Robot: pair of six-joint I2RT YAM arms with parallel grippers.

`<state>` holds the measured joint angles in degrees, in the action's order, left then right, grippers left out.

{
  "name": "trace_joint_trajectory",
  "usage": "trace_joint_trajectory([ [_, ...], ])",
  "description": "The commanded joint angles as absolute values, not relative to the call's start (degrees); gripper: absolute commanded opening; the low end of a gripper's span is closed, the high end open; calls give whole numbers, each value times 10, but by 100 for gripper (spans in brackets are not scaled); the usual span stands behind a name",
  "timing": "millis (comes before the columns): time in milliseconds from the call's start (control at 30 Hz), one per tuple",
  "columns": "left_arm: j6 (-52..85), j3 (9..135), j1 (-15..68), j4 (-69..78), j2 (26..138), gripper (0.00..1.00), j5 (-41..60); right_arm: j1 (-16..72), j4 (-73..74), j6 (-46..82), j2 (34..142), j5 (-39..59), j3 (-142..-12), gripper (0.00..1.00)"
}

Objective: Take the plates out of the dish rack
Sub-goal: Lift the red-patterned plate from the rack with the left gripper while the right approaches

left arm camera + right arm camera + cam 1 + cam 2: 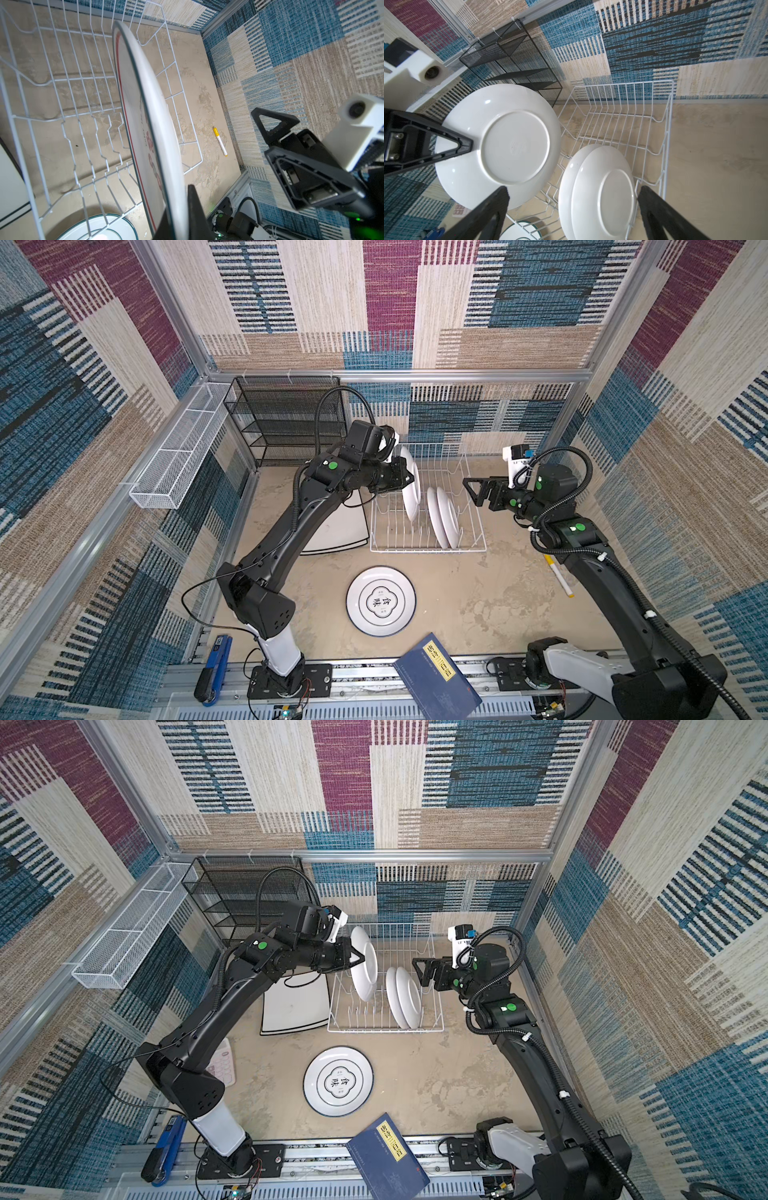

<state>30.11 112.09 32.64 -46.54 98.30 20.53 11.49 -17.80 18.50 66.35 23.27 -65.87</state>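
My left gripper (409, 479) (178, 216) is shut on the rim of a round white plate (411, 489) (158, 124) with a red printed face. It holds the plate upright above the left part of the white wire dish rack (428, 549) (386, 1029). Two more round white plates (442, 518) (602, 191) stand together in the rack's right part. My right gripper (471, 489) (573, 193) is open just right of the rack, facing their backs and touching nothing. A stack of square plates (340, 531) lies on the table left of the rack. A round plate (381, 600) lies flat in front of it.
A black mesh shelf unit (286, 418) and a long white mesh tray (178, 452) stand at the back left. A yellow-capped marker (559, 576) lies at the right, a blue book (436, 676) at the front edge, a pink calculator (222, 1065) under the left arm.
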Motion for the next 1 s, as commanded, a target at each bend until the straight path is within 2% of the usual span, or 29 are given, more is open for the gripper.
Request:
trace_joint_trajectory([
  [0,186,1094,326,-417,954,0,186,114,-171,282,686,295,-685,99],
  [133,82,1063,326,-410,923,0,158,114,-113,361,708,371,-690,99],
  [267,-12,1029,330,-407,895,0,105,114,-112,385,744,388,-729,100],
  [400,-81,998,336,-398,872,0,67,114,-124,393,780,411,-766,96],
  [633,-218,944,394,-366,845,0,-53,117,-111,414,796,415,-768,93],
  [967,-320,882,455,-286,835,0,-155,130,-150,391,811,417,-790,92],
])
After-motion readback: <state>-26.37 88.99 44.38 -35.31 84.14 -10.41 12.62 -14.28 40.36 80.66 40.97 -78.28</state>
